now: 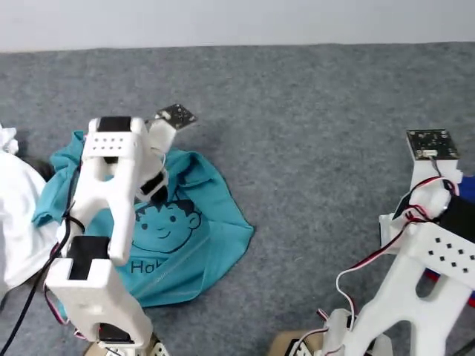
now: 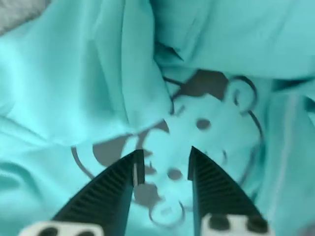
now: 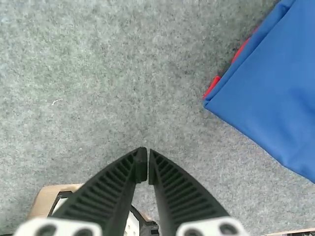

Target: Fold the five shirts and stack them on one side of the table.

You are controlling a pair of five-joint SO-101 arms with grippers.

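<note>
A teal shirt (image 1: 204,237) with a cartoon face print lies crumpled on the grey table at the left. My left arm (image 1: 111,185) stands over it. In the left wrist view my left gripper (image 2: 165,153) is open just above the printed face on the teal shirt (image 2: 221,44), with nothing between its fingers. My right arm (image 1: 430,245) stands at the right side of the table. My right gripper (image 3: 147,153) is shut and empty over bare carpet, beside a folded blue shirt (image 3: 275,83) with a red edge (image 3: 213,86) showing under it.
A white shirt (image 1: 15,215) lies bunched at the left edge, touching the teal one. A bit of the blue shirt (image 1: 466,184) shows behind the right arm. The grey carpet (image 1: 312,133) covers the middle and back of the table.
</note>
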